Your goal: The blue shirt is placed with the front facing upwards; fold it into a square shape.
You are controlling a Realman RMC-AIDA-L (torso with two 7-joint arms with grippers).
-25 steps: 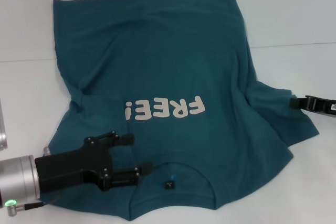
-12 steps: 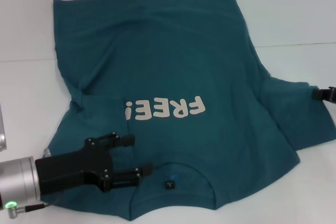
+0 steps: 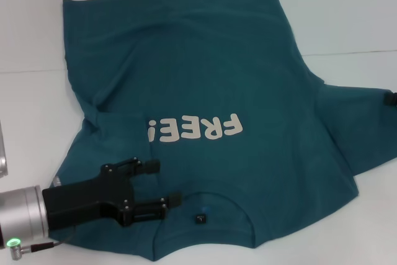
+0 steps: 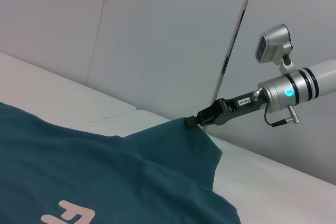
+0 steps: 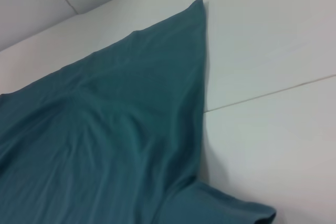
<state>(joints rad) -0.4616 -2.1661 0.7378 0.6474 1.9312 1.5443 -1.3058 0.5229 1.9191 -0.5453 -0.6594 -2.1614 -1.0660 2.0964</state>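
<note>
Broadly, the white tabletop carries the blue shirt spread front up, collar toward the robot, hem at the far side.

Step in hand, as I judge it: opening the right sleeve flat before any fold. The right pincer is pressed together on the sleeve's edge, lifting it a little off the tabletop, as the left wrist view shows; in the head view only its dark tip shows at the frame's edge. To do this well, draw outward and low, keeping the cloth taut but not dragging the body sideways, then let go once the sleeve lies flat. Risk: a pull too hard shifts the whole shirt.

The left pincer hovers spread over the shoulder area, holding nothing; the neckline lies just beside its lower finger. The near-side sleeve beyond this pincer looks tucked in already, forming a soft diagonal ridge.

Material: matte teal cotton knit, limp, creasing in shallow waves radiating from the right pincer's hold. White "FREE!" lettering sits beyond the left pincer, upside down from the robot. Smallest: a dark neck tag inside the round collar.
</note>
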